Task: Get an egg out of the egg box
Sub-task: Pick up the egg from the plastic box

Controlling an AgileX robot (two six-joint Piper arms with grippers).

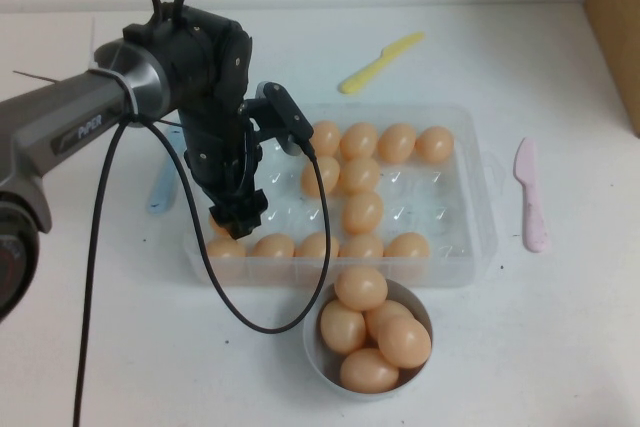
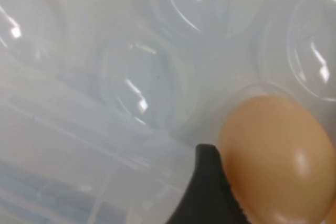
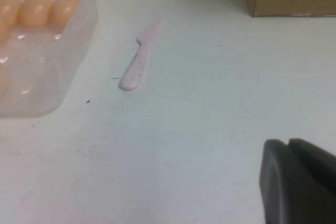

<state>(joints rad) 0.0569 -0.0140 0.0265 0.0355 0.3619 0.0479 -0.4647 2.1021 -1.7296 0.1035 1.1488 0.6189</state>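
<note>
High view: the left gripper (image 1: 238, 215) hangs low over the near-left cups of the egg box (image 1: 470, 247), an egg (image 1: 219, 222) just peeking beside its tip; whether it grips cannot be told.

Left wrist view: one dark fingertip (image 2: 210, 192) touches the egg (image 2: 278, 158).

Right wrist view: the right gripper (image 3: 296, 179) hovers over bare table, fingers together, well away from the pink knife (image 3: 139, 59).

High cam looks down; wrist cams sit close; all share egg box (image 1: 470, 237).
</note>
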